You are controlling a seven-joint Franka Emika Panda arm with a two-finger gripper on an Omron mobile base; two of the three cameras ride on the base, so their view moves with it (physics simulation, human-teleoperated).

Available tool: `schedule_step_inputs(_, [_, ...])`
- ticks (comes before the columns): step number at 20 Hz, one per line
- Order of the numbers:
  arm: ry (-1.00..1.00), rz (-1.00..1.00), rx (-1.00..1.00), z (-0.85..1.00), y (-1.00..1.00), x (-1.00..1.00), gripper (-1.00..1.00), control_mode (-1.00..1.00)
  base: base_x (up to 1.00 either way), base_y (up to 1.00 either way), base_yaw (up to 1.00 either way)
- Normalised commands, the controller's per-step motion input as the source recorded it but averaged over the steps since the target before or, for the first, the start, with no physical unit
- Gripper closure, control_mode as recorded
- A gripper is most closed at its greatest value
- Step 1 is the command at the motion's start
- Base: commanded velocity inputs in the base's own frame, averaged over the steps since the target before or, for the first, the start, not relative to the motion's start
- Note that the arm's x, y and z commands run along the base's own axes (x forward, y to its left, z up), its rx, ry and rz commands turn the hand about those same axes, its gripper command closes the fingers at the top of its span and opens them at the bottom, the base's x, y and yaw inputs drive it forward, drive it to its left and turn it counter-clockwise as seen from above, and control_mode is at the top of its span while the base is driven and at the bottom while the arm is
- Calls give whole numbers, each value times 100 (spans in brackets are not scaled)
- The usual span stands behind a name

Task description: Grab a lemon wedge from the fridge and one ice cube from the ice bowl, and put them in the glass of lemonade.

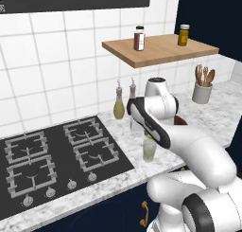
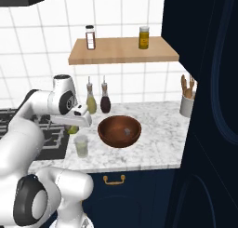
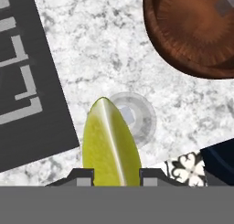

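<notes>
My gripper point(image 3: 112, 175) is shut on the lemon wedge point(image 3: 109, 143), a yellow-green piece that stands up between the two fingertips point(image 3: 84, 175). Straight below it on the marble counter is the glass of lemonade point(image 3: 132, 118), seen from above, with a small grey cube point(image 3: 127, 114) inside. From the right base view the gripper point(image 2: 73, 127) hangs just above and left of the glass point(image 2: 81, 145). The ice bowl point(image 2: 119, 130), dark brown, sits right of the glass and holds one grey ice cube point(image 2: 126, 129). The fridge is in view.
A black gas hob point(image 1: 52, 153) lies left of the glass. Two spouted bottles point(image 2: 97, 101) stand at the tiled wall under a wooden shelf point(image 2: 123, 50) with two jars. A grey utensil holder point(image 2: 187, 106) stands far right, next to a tall navy panel point(image 2: 204, 106).
</notes>
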Motion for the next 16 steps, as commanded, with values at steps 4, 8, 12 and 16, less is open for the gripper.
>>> schedule_step_inputs(4, [-2, 0, 0, -21, -8, 5, 100, -100, 0, 0, 0])
schedule_step_inputs(8, [-4, 0, 0, -11, -14, 0, 100, -100, 0, 0, 0])
schedule_step_inputs(12, [-2, 0, 0, -11, -7, 0, 100, -100, 0, 0, 0])
schedule_step_inputs(16, [0, 0, 0, -5, -7, 11, 100, -100, 0, 0, 0])
